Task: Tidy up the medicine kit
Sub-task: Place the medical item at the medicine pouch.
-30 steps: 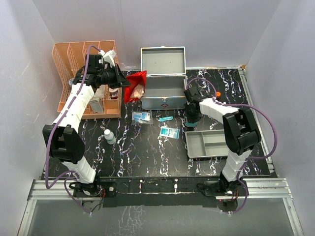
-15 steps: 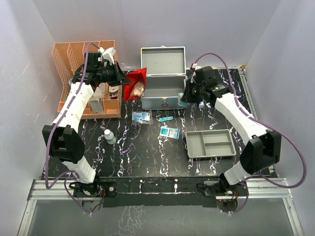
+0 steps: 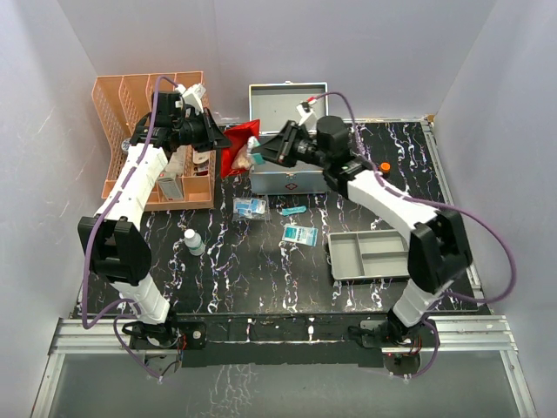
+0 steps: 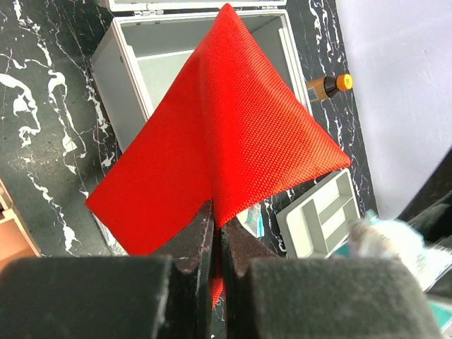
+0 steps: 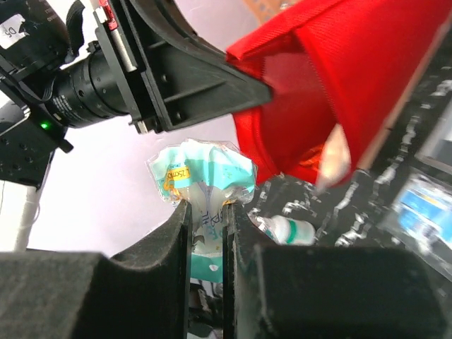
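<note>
left gripper [image 4: 215, 233]: clenched on red pouch [image 4: 226, 134] edge
right gripper [image 5: 206, 212]: grasping teal sachet [image 5: 201, 173], near pouch mouth
medicine kit [image 3: 287, 181]: lid open, upper centre of surface
tip: likely push sachet deep into mouth before letting go

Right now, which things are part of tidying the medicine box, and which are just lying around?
In the job: open silver metal case; red fabric pouch, pinched in the left claw; teal-and-white packet, pinched in the right claw.
Lying about: orange plastic rack; grey divided plastic tray; small white bottle; blue-and-white packet on the table.
</note>
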### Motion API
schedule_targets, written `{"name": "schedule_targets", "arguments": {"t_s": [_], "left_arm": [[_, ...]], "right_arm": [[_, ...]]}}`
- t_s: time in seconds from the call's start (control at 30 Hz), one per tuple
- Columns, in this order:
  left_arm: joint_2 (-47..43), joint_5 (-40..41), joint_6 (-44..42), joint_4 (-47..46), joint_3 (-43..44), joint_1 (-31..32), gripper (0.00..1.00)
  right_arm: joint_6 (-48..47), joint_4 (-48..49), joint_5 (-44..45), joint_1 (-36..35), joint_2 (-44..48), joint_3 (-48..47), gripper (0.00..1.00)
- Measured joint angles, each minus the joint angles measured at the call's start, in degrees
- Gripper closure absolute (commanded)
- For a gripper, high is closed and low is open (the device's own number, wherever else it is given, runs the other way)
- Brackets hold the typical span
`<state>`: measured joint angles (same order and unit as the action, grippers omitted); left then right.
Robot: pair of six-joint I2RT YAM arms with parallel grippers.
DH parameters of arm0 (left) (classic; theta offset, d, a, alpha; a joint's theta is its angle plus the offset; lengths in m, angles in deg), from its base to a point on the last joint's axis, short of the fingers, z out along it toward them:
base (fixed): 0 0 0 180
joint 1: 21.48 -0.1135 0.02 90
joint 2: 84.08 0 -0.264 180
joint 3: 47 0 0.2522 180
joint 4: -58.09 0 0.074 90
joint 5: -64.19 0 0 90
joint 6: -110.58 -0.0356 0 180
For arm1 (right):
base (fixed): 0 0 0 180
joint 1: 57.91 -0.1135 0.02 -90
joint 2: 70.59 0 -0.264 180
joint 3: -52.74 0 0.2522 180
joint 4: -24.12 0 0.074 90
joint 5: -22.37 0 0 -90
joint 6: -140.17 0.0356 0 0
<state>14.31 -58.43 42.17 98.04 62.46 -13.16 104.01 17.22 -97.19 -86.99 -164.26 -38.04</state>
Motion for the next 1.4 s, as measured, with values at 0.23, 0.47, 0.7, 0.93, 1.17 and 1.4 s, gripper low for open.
{"name": "schedule_targets", "arguments": {"t_s": [0.23, 0.47, 0.7, 0.93, 1.17, 1.4], "left_arm": [[0.0, -0.2, 0.0, -0.3, 0.0, 0.0, 1.00], [0.0, -0.7, 0.1, -0.5, 0.0, 0.0, 1.00], [0.0, -1.2, 0.5, -0.5, 0.0, 0.0, 1.00], [0.0, -1.3, 0.5, -0.7, 0.0, 0.0, 1.00], [0.0, -1.4, 0.6, -0.8, 0.0, 0.0, 1.00], [0.0, -1.9, 0.5, -0.8, 0.0, 0.0, 1.00]], "right_arm": [[9.3, 12.8, -1.9, -3.9, -9.9, -2.4, 1.00], [11.1, 14.8, -0.2, -4.0, -12.3, -2.4, 1.00], [10.3, 14.1, 2.5, -4.0, -14.0, -7.4, 0.99], [8.3, 11.3, 4.3, -4.0, -16.1, -11.0, 0.99], [6.1, 7.0, 6.2, -4.0, -16.1, -11.0, 0.98], [4.0, 3.6, 9.2, -3.9, -16.1, -11.0, 0.88]]}}
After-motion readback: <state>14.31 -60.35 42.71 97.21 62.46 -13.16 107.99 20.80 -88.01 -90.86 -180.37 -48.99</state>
